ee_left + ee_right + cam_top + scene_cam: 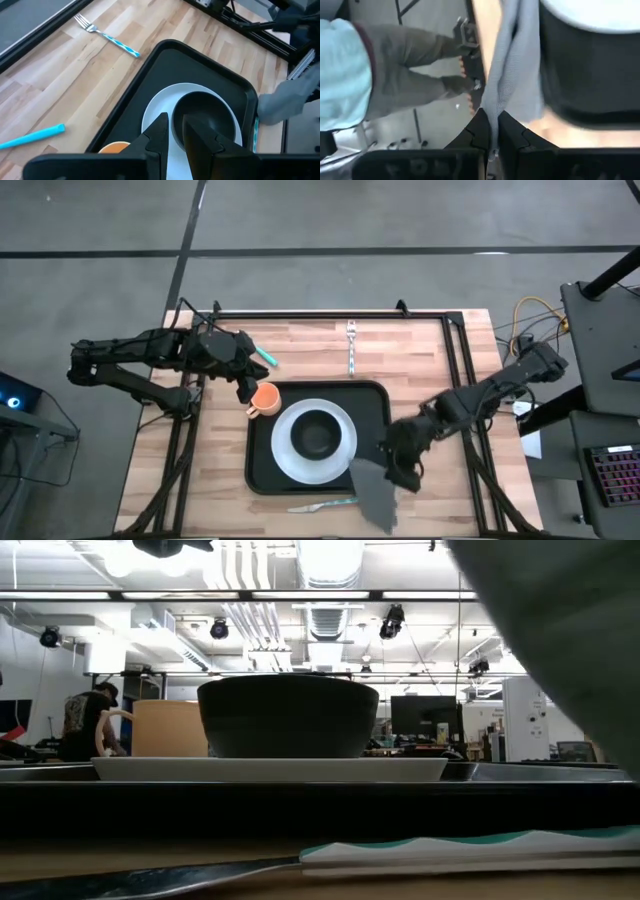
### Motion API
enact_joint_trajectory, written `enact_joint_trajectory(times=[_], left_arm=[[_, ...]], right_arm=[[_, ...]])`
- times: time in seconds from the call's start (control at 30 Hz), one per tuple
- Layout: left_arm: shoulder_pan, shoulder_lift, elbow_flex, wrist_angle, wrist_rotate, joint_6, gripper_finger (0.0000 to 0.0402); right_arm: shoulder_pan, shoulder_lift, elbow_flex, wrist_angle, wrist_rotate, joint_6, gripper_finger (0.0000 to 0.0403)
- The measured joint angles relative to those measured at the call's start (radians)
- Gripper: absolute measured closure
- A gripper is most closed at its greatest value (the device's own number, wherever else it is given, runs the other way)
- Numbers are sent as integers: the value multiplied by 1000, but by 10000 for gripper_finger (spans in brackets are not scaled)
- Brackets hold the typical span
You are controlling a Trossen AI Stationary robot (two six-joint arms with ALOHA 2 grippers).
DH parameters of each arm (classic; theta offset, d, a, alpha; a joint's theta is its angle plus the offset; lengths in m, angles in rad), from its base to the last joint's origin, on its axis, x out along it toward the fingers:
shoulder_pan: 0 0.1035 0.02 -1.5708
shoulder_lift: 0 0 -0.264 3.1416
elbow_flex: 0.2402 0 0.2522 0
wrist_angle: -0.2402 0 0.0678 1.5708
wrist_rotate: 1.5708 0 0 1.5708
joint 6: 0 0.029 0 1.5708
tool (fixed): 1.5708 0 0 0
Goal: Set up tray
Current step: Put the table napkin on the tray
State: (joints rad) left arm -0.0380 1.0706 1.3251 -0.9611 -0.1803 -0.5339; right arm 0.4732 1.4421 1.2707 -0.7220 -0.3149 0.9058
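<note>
With my left gripper (247, 389) hovering nearly closed and empty over the orange cup (265, 398) at the big flat black tray (375, 402) mid-table, I fear my right gripper (400, 473), pinching a limp grey cloth (374, 495), drags it across the teal-handled knife (322, 505).

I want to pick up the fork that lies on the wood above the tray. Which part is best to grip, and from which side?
Grip the fork at the middle of its slim handle, coming straight down from above, fingers closing across its width. It lies flat on the bare table, apart from the tray, so both sides of the handle look free. The left gripper seems nearer.
</note>
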Motion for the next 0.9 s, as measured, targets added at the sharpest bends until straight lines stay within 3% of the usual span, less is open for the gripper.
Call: enact_joint_trajectory(times=[0.3,0.47,0.9], left_arm=[[0,1,0,0,0,-3,364],[0,1,0,0,0,-9,364],[0,1,0,0,-1,-11,364]], right_arm=[[-232,-160,-180,0,-49,-140,395],[-306,-207,-298,6,-107,-206,395],[-457,-169,-445,113,-146,-353,395]])
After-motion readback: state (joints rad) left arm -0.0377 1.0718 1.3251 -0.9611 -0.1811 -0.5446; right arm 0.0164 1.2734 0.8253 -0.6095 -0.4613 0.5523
